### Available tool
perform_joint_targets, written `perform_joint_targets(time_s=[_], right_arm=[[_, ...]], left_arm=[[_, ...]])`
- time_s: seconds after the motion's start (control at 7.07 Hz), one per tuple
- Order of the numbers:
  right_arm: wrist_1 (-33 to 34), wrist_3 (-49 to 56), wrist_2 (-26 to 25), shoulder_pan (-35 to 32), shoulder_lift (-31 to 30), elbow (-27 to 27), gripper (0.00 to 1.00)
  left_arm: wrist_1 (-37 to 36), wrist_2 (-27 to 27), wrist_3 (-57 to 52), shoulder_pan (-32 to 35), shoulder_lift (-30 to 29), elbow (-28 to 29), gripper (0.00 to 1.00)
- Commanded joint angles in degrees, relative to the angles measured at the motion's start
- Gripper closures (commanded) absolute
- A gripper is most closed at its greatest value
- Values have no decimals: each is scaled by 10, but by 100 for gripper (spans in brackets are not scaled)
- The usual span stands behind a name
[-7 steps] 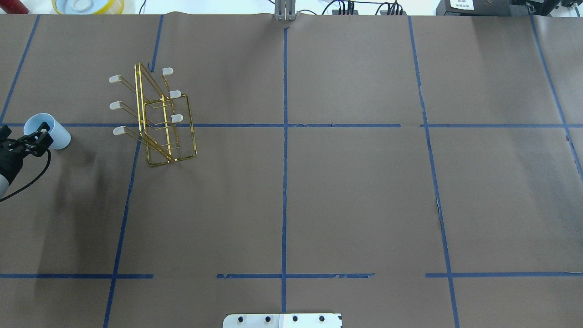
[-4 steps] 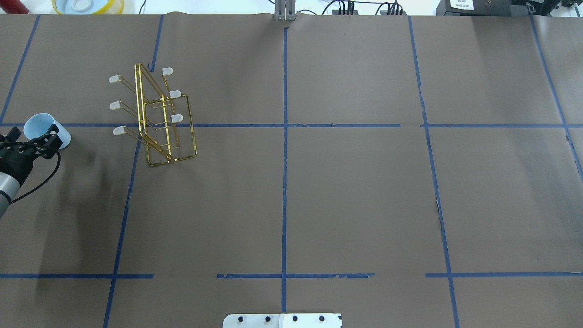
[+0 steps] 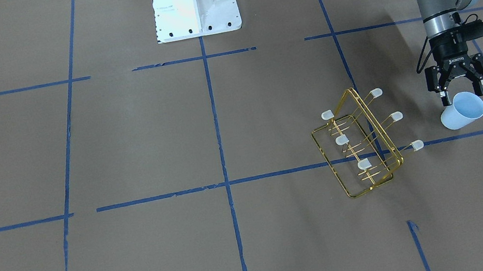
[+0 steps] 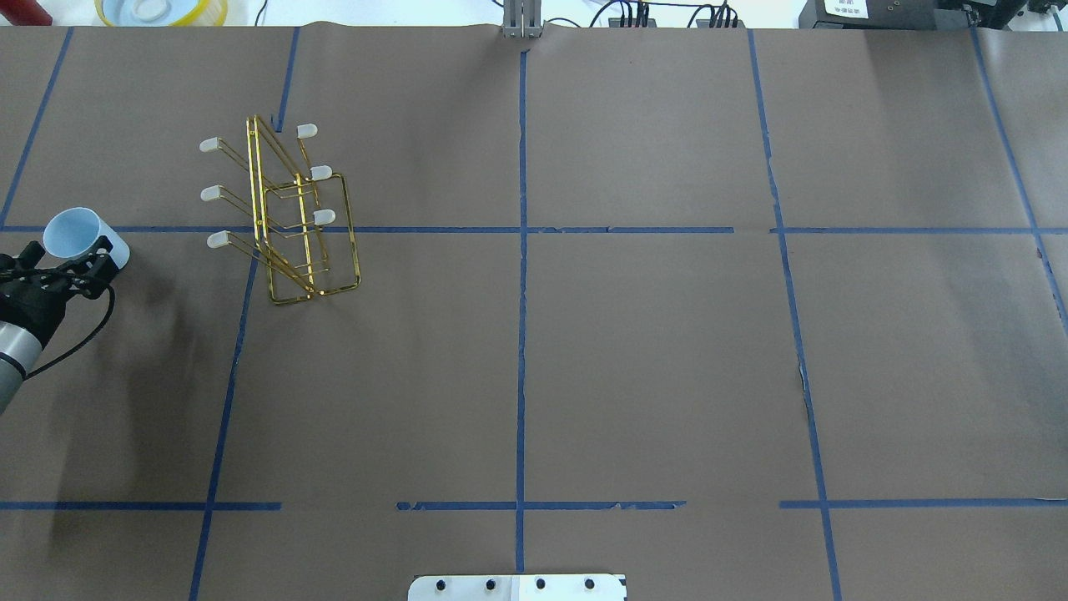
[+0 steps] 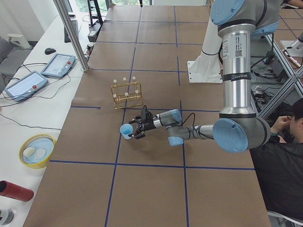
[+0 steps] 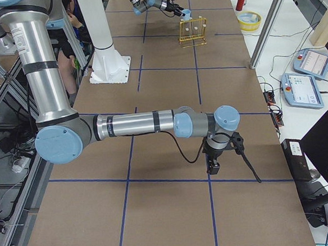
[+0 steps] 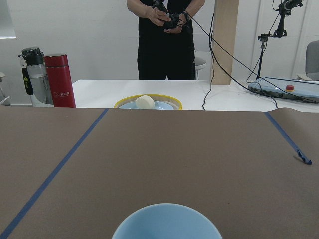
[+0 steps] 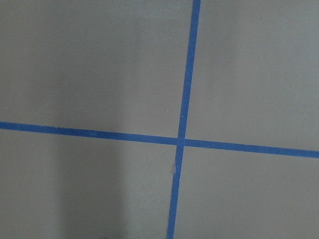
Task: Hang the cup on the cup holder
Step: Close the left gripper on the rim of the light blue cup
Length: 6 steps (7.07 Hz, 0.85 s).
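The pale blue cup (image 4: 83,234) stands upright on the brown table cover at the far left, mouth facing up. It also shows in the front view (image 3: 462,111), the left side view (image 5: 126,130) and at the bottom of the left wrist view (image 7: 167,224). My left gripper (image 4: 68,249) (image 3: 461,93) is open, one finger on each side of the cup. The gold wire cup holder (image 4: 288,221) (image 3: 358,150) stands a short way to the cup's right, its prongs bare. My right gripper (image 6: 212,167) hangs low over the table's right part; I cannot tell whether it is open.
The white robot base (image 3: 195,6) is at the near middle edge. A yellow bowl (image 7: 148,103) and a red bottle (image 7: 59,82) stand beyond the far edge, where a person (image 7: 167,40) stands. Blue tape lines (image 8: 182,139) cross the table.
The left gripper's fingers are still spread apart. The gripper has shifted slightly. The cup and the holder stay in place.
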<state>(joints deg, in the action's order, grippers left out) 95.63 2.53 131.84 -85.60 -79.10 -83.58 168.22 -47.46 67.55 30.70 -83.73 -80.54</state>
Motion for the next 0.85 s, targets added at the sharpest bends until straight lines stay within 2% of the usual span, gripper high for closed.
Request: perform_joint_targets(time_s=[0.0, 0.71], right_arm=[[0, 0, 0, 0, 0, 0, 0], [0, 0, 0, 0, 0, 0, 0]], left_arm=[[8, 0, 0, -5, -15, 24, 0], [16, -5, 0, -14, -19, 52, 0]])
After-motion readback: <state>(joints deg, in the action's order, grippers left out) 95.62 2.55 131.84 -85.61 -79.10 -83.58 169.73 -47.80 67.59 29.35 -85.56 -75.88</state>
